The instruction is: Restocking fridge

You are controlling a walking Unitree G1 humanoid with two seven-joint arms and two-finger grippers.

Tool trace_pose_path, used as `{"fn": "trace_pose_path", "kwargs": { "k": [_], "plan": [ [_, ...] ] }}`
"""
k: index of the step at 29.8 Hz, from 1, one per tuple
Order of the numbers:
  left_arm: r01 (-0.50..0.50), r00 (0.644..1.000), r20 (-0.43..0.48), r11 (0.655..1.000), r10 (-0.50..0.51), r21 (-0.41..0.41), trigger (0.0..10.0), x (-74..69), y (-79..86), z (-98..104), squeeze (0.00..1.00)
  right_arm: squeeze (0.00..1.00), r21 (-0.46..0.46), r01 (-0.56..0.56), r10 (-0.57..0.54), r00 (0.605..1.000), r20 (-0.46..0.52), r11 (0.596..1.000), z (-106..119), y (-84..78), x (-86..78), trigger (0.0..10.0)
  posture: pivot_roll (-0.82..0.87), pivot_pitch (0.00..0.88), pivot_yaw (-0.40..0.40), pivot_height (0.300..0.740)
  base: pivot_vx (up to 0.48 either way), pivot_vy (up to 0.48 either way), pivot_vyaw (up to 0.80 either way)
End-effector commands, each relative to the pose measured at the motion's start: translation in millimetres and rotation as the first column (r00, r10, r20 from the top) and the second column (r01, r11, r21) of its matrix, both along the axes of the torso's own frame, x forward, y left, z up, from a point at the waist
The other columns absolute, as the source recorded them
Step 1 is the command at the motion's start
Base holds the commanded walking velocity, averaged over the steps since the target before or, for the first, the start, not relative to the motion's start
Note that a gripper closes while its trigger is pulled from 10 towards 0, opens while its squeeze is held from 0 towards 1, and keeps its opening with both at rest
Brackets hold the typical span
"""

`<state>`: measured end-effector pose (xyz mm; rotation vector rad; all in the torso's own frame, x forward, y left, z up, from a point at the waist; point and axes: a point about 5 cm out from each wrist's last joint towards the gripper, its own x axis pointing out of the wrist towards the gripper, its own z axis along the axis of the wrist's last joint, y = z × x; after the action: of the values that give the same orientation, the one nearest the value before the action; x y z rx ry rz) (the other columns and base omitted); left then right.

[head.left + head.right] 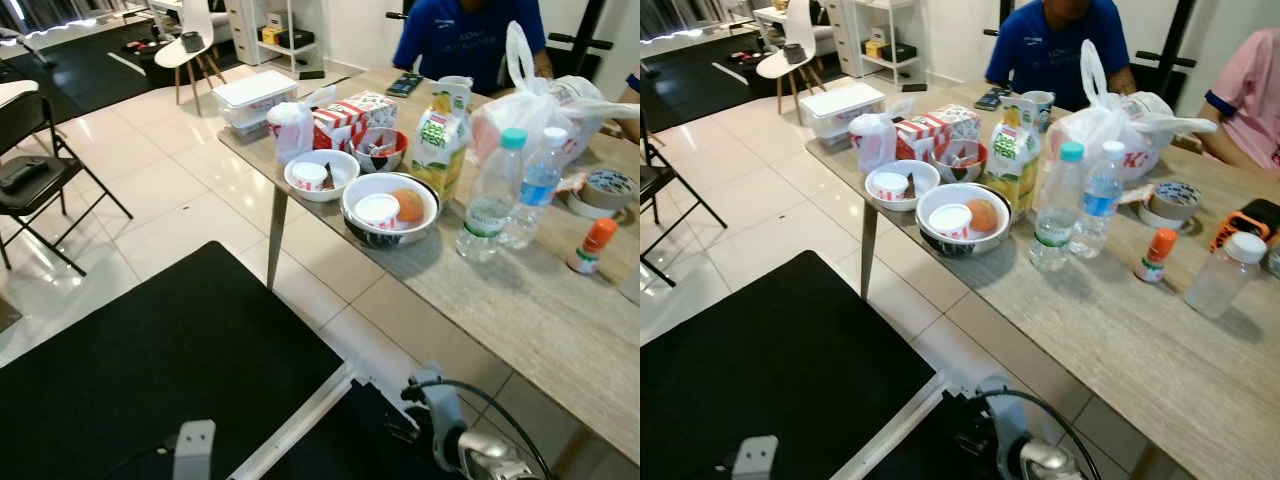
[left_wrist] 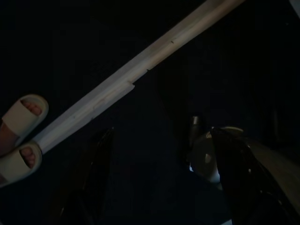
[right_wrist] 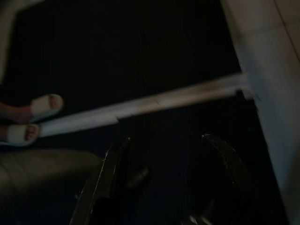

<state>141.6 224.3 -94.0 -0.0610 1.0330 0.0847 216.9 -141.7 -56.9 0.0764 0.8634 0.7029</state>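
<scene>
Here we face a long wood-grain desk (image 1: 1120, 330) on a glossy white tiled floor (image 1: 190, 200), where a juice carton (image 1: 441, 140), two water bottles (image 1: 492, 195) and a bowl holding an orange (image 1: 407, 205) wait beside a seated person in a blue shirt (image 1: 465, 35). Both our arms hang over a black mat (image 1: 150, 370): the left claw (image 2: 159, 178) is spread and empty, and the right claw (image 3: 164, 183) likewise.

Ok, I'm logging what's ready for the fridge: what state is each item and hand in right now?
Juice carton: upright, top closed.
Teal-cap bottle: upright, capped.
Blue-label bottle: upright, capped.
Big bowl: uncovered, holds a cup and an orange food.
Small bowl: uncovered, holds a cup.
Plastic box: lid on.
Left hand: open, empty, hanging low.
Right hand: open, empty, hanging low.
</scene>
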Motion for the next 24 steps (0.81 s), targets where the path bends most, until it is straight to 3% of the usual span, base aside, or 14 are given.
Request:
{"fn": "trace_pose_path", "kwargs": {
  "k": [1, 2, 4, 5, 6, 7, 13, 15, 16, 17, 18, 19, 20, 24],
  "plan": [
    [0.032, 0.999, -0.03, 0.999, -0.032, -0.001, 10.0, -7.8, -1.4, -3, 0.0, 0.4, 0.061, -0.02, 0.018, 0.999, 0.034, 0.998, 7, 5.0, 7.7, 10.0, 0.01, 0.0, 0.058, 0.74, 0.0, 0.0, 0.0],
    [0.075, 0.996, -0.042, 0.997, -0.075, -0.003, 10.0, -10.2, -6.5, -5, 0.0, 0.56, 0.121, -0.071, 0.063, 0.996, 0.07, 0.99, 16, 7.0, 15.9, 10.0, -0.01, 0.0, 0.064, 0.74, 0.0, 0.0, 0.0],
    [0.075, 0.996, -0.042, 0.997, -0.075, -0.003, 10.0, -10.2, -6.5, -5, 0.0, 0.56, 0.121, -0.071, 0.063, 0.996, 0.07, 0.99, 16, 7.0, 15.9, 10.0, -0.01, 0.0, 0.064, 0.74, 0.0, 0.0, 0.0],
    [0.112, 0.992, -0.057, 0.994, -0.112, -0.002, 10.0, -13.3, -10.6, -7, 0.0, 0.81, 0.174, -0.12, 0.103, 0.989, 0.105, 0.977, 26, 6.6, 23.1, 10.0, -0.02, 0.0, 0.051, 0.74, 0.0, 0.0, 0.0],
    [0.112, 0.992, -0.057, 0.994, -0.112, -0.002, 10.0, -13.3, -10.6, -7, 0.0, 0.81, 0.174, -0.12, 0.103, 0.989, 0.105, 0.977, 26, 6.6, 23.1, 10.0, -0.02, 0.0, 0.051, 0.74, 0.0, 0.0, 0.0],
    [0.127, 0.99, -0.064, 0.992, -0.127, -0.005, 10.0, -14.7, -14.2, -8, 0.0, 1.0, 0.243, -0.224, 0.191, 0.97, 0.152, 0.944, 39, 7.0, 30.4, 10.0, -0.03, 0.0, 0.035, 0.74, 0.0, 0.0, 0.0],
    [0.128, 0.99, -0.062, 0.992, -0.128, -0.012, 10.0, -14.1, -17.1, -8, 0.0, 1.0, 0.286, -0.319, 0.272, 0.943, 0.191, 0.904, 50, 6.4, 34.6, 10.0, -0.03, 0.0, 0.028, 0.74, 0.0, 0.0, 0.0],
    [0.124, 0.99, -0.058, 0.992, -0.125, -0.019, 10.0, -13.2, -19.4, -8, 0.0, 1.0, 0.315, -0.393, 0.337, 0.916, 0.219, 0.864, 58, 6.7, 36.1, 10.0, -0.03, 0.0, 0.01, 0.74, 0.0, 0.0, 0.0],
    [0.121, 0.991, -0.055, 0.992, -0.122, -0.025, 10.0, -13.1, -21.7, -9, 0.0, 1.0, 0.356, -0.486, 0.42, 0.873, 0.249, 0.799, 65, 12.8, 33.5, 10.0, -0.03, 0.013, -0.011, 0.74, 0.0, 0.0, 0.0],
    [0.121, 0.991, -0.055, 0.992, -0.122, -0.025, 10.0, -13.1, -21.7, -9, 0.0, 1.0, 0.356, -0.486, 0.42, 0.873, 0.249, 0.799, 65, 12.8, 33.5, 10.0, -0.03, 0.013, -0.011, 0.74, 0.0, 0.0, 0.0],
    [0.11, 0.992, -0.055, 0.993, -0.112, -0.032, 10.0, -14.1, -23.6, -9, 0.0, 1.0, 0.401, -0.551, 0.476, 0.834, 0.279, 0.731, 73, 21.0, 30.1, 10.0, -0.02, 0.005, -0.01, 0.74, 0.0, 0.0, 0.0],
    [0.11, 0.992, -0.055, 0.993, -0.112, -0.032, 10.0, -14.1, -23.6, -9, 0.0, 1.0, 0.401, -0.551, 0.476, 0.834, 0.279, 0.731, 73, 21.0, 30.1, 10.0, -0.02, 0.005, -0.01, 0.74, 0.0, 0.0, 0.0],
    [0.102, 0.993, -0.054, 0.994, -0.104, -0.039, 10.0, -14.8, -24.6, -9, 0.0, 1.0, 0.44, -0.602, 0.516, 0.798, 0.311, 0.666, 79, 30.5, 26.3, 10.0, -0.02, 0.003, 0.005, 0.74, 0.0, 0.0, 0.0],
    [0.102, 0.993, -0.054, 0.994, -0.104, -0.039, 10.0, -14.8, -24.6, -9, 0.0, 1.0, 0.44, -0.602, 0.516, 0.798, 0.311, 0.666, 79, 30.5, 26.3, 10.0, -0.02, 0.003, 0.005, 0.74, 0.0, 0.0, 0.0]
  ]
}}
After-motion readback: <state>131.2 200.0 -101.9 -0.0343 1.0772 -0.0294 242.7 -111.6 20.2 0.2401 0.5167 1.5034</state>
